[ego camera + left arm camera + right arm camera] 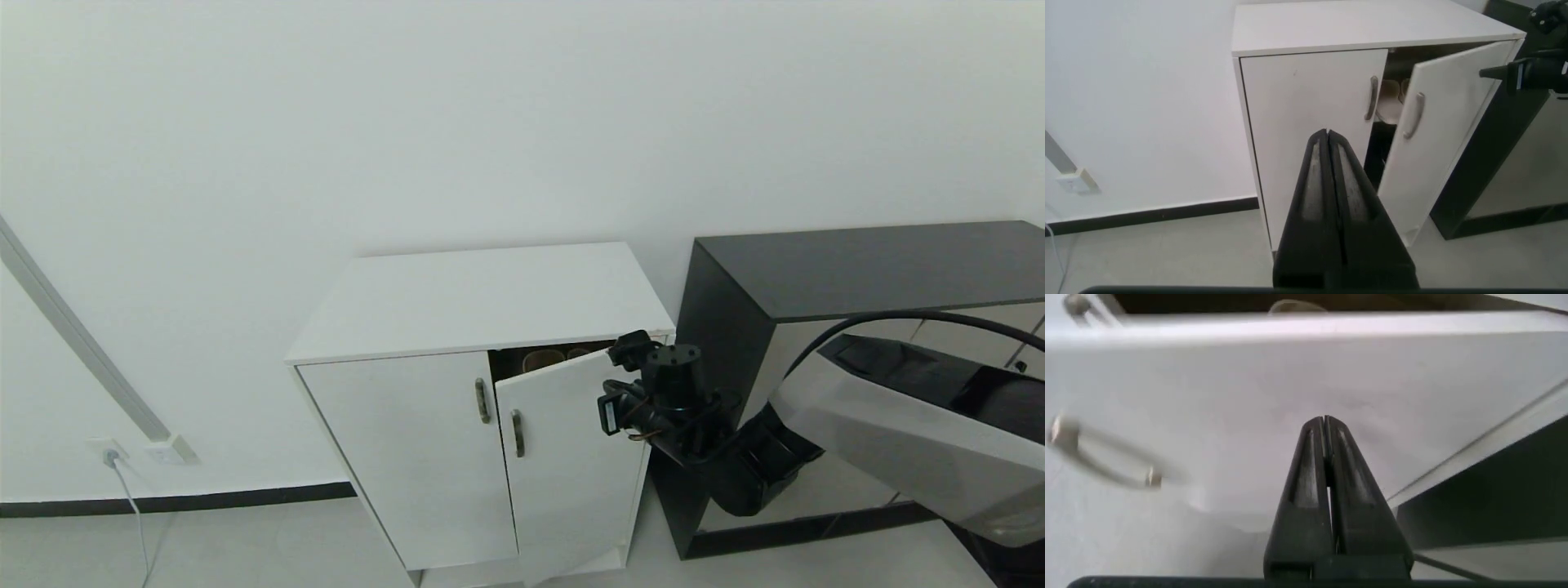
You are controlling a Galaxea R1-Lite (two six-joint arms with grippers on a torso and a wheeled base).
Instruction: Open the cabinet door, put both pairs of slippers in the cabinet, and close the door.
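Right end effector [1324, 423] at cabinet door [571, 457] (ajar).

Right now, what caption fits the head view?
Right claw at the top corner of the partly open door of the white cabinet.

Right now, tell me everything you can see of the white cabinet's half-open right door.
The white flat-panel right door looks like smooth laminated board, with a vertical metal bar handle near its inner edge. It stands ajar, swung partly outward. The shut right gripper points at its face near the upper outer corner; contact unclear.
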